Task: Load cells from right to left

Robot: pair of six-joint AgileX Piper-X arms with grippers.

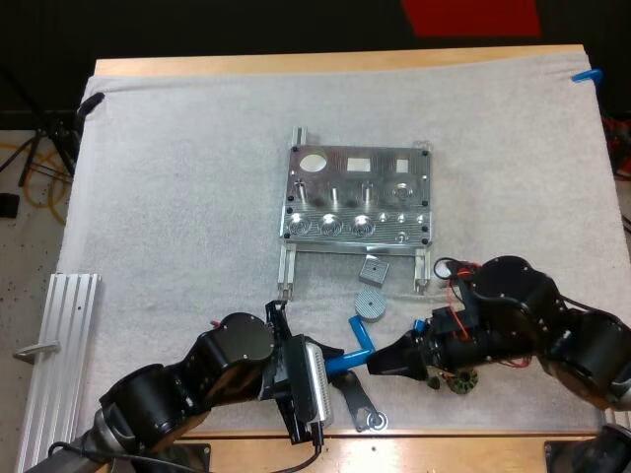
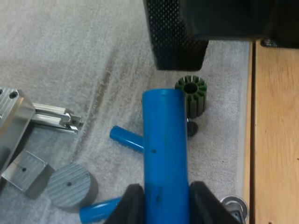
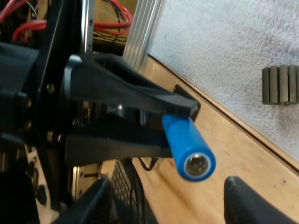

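Both arms look the same tbh: glossy black shells with fat rounded joints, left arm (image 1: 235, 347) at 7 o'clock, right arm (image 1: 508, 296) at 4. Fingers (image 2: 133, 204) are matte black and tapered.

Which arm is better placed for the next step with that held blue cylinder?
Probably the right. The left gripper is shut on the blue cylinder, whose free end points at the right gripper, open just in front of it, so it looks ready to take it.
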